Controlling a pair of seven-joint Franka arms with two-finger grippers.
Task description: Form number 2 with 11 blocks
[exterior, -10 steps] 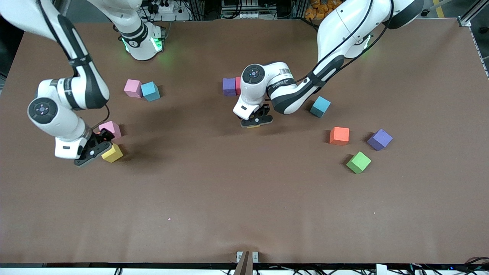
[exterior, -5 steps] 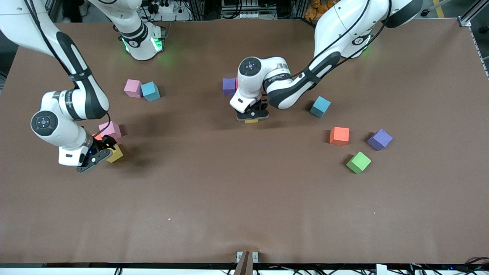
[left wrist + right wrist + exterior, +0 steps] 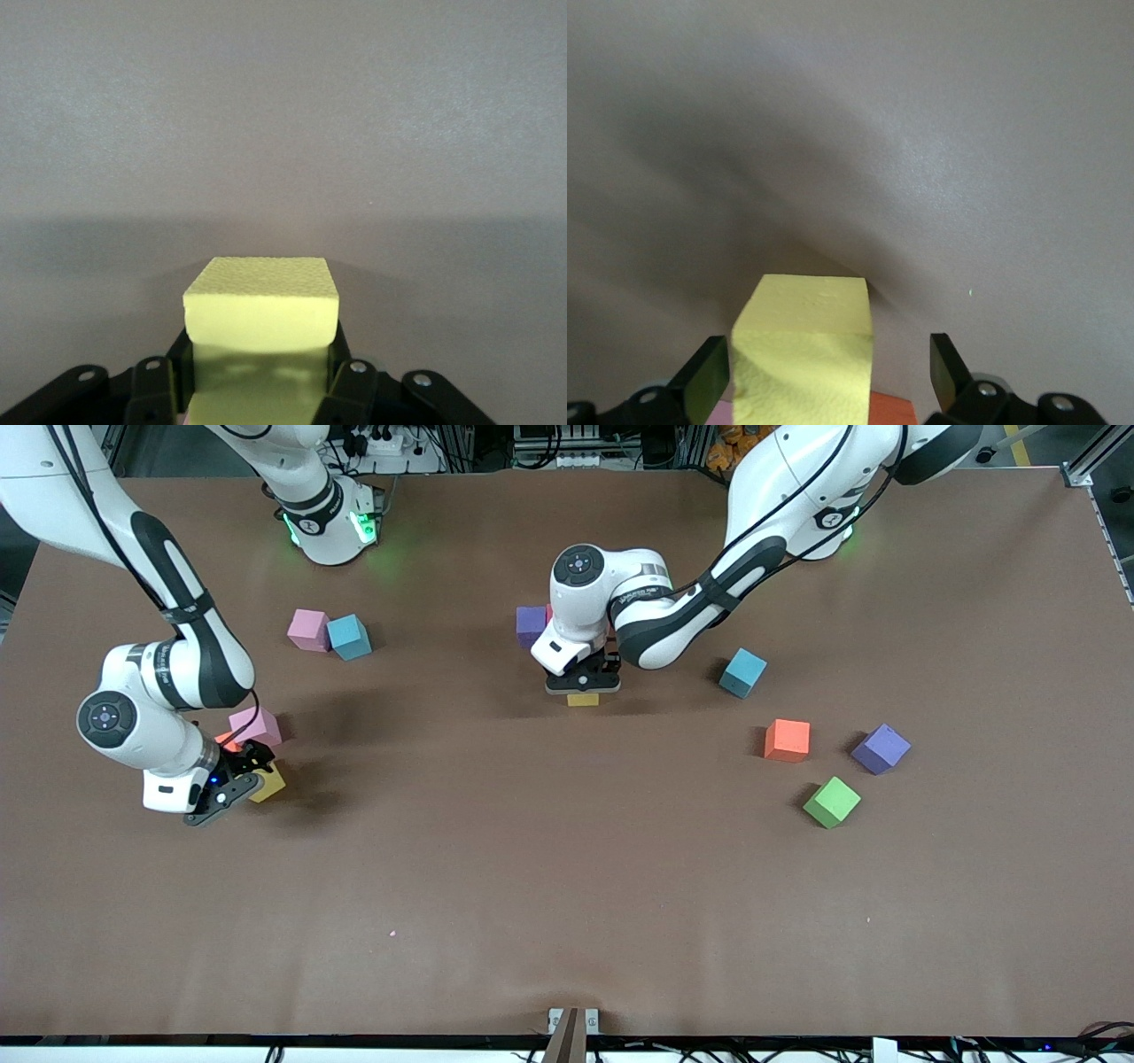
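Left gripper [image 3: 582, 687], on the arm I see reaching in from the top of the front view, is clamped on a yellow block [image 3: 583, 699] near the middle of the table [image 3: 567, 903]. In the left wrist view the fingers [image 3: 353, 376] press both sides of that block [image 3: 262, 305], with bare brown surface ahead of it. Just beside this gripper, toward the robots, sit a purple block [image 3: 530, 623] and a sliver of red.

My right gripper [image 3: 237, 775] stands with jaws apart around a second yellow block [image 3: 269, 783] near its own end of the table; its fingers [image 3: 706, 376] flank the block [image 3: 804, 350] with gaps on both sides. A pink block [image 3: 256, 725] lies just beside it.

Toward the left arm's end lie an orange block [image 3: 787, 740], another purple block [image 3: 881, 748], a green block [image 3: 831, 802] and a light-blue cube [image 3: 741, 672], apart from one another. Another pink block [image 3: 307, 630] touches a second light-blue cube [image 3: 348, 637]. No digit shape shows. All the table's nearest third is open room, well clear of every edge.
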